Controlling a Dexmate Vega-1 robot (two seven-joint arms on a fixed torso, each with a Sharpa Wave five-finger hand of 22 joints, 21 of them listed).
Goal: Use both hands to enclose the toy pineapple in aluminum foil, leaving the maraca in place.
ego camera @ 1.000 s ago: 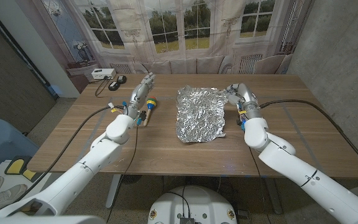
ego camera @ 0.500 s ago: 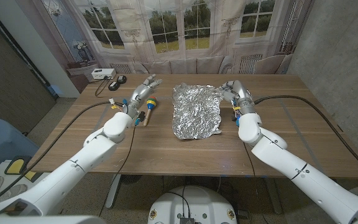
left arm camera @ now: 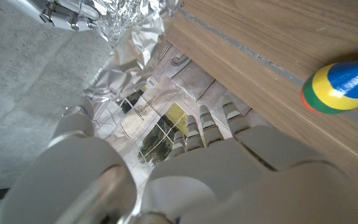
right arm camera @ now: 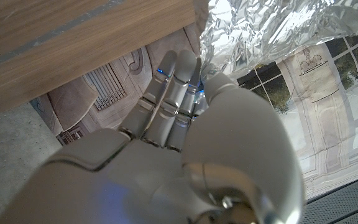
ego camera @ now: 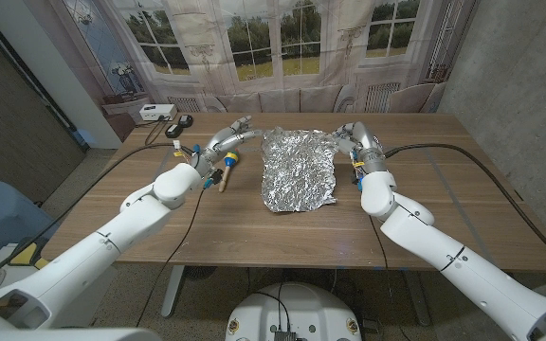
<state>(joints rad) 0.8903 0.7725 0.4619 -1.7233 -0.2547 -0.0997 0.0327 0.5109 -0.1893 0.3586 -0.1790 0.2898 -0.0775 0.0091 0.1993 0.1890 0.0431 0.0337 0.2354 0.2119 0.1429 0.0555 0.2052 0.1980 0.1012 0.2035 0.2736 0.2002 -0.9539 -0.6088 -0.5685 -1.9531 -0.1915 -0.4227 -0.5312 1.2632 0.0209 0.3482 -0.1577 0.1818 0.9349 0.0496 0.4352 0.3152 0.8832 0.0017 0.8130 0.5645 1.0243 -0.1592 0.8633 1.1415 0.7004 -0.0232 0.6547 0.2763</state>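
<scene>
A crumpled sheet of aluminum foil [ego camera: 298, 170] hangs raised over the table's middle; what it covers is hidden. The maraca [ego camera: 226, 169], with a yellow, green and blue head [left arm camera: 344, 87] and a wooden handle, lies just left of the foil. My left hand [ego camera: 227, 138] hovers over the maraca's far end, fingers apart and stretched toward the foil's far left corner [left arm camera: 129, 37], holding nothing. My right hand [ego camera: 354, 140] is at the foil's far right corner. Its fingertips [right arm camera: 194, 65] and thumb hold up the foil edge [right arm camera: 272, 31].
A white box [ego camera: 154, 112] and a small black object [ego camera: 181, 120] sit at the table's far left corner. Black cables run along both arms over the table [ego camera: 463, 189]. Curtained windows stand behind the far edge.
Both hands have moved inward toward the foil's far corners. The foil has moved a little to the left along with the right hand. The maraca has stayed put.
</scene>
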